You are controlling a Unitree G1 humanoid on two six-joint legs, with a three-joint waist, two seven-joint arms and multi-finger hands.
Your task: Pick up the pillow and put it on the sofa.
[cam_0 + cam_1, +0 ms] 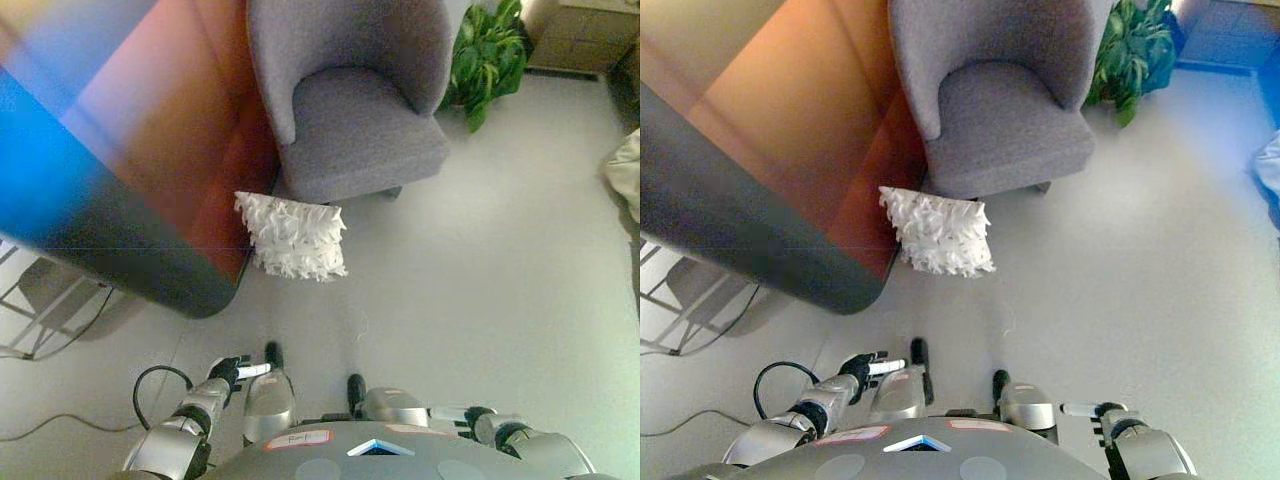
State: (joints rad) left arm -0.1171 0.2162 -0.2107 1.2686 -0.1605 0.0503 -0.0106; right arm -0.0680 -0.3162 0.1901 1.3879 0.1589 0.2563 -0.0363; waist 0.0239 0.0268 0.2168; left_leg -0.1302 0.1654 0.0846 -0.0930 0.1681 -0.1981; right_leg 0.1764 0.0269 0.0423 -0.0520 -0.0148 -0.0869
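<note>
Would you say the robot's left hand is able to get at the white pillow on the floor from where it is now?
Probably not yet. The left hand hangs low beside the body, well short of the pillow, which lies by the grey sofa. Bare floor lies between, so nothing blocks an approach.

The pillow (293,236) is white, shaggy, ruffled cloth. The sofa (355,95) wears matt grey woven fabric. The table (150,130) shows smooth, glossy reddish wood with a dark rim. The floor (480,290) is smooth, pale, faintly shiny.
</note>
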